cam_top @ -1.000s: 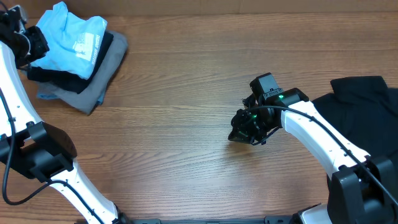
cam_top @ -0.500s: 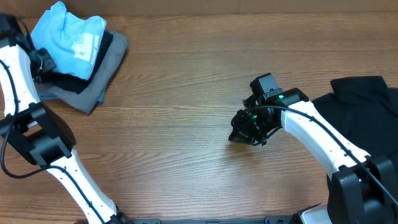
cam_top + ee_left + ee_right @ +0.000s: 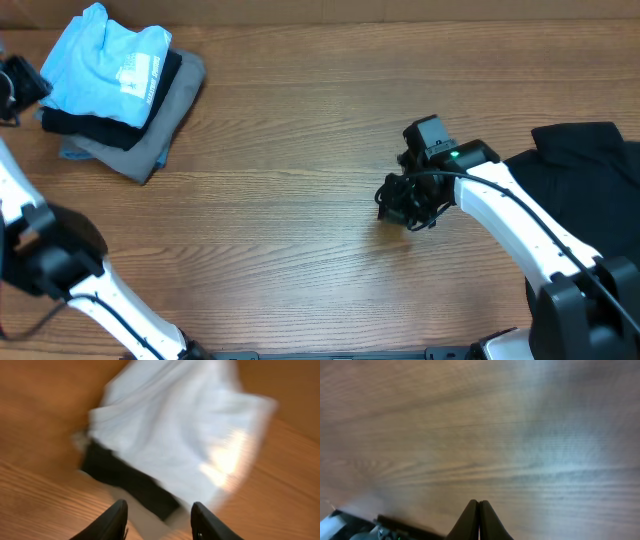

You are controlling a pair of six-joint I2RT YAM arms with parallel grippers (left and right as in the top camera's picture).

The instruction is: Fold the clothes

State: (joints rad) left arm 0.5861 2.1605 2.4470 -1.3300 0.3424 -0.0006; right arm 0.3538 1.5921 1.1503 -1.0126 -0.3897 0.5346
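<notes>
1. Across the whole overhead view runs the wooden surface (image 3: 300, 150), brown with a lengthwise grain.
2. At its right edge lies a black garment (image 3: 590, 170), spread loosely and partly cut off by the frame; the right arm (image 3: 510, 215), white with black joints, crosses in front of it toward the middle of the surface.
3. At the far left, the left arm (image 3: 60, 260) rises from the near corner toward the upper left corner.
4. In that upper left corner sits the pile of clothes (image 3: 120, 95), folded and stacked: a light blue shirt (image 3: 105, 60) on top, a black piece (image 3: 95, 125) under it, then a grey piece (image 3: 165, 125) sticking out toward the right, and a blue piece at the bottom.
5. Just beside the pile's left edge is the left gripper (image 3: 20, 88). Its wrist view is blurred, but the two fingers (image 3: 117, 520) stand apart with nothing between them, above the pale shirt and the dark piece beneath it.
6. Near the middle of the surface, well apart from both the pile and the black garment, the right gripper (image 3: 400, 205) points down at bare wood. Its fingers (image 3: 470, 522) are pressed together and hold nothing.
</notes>
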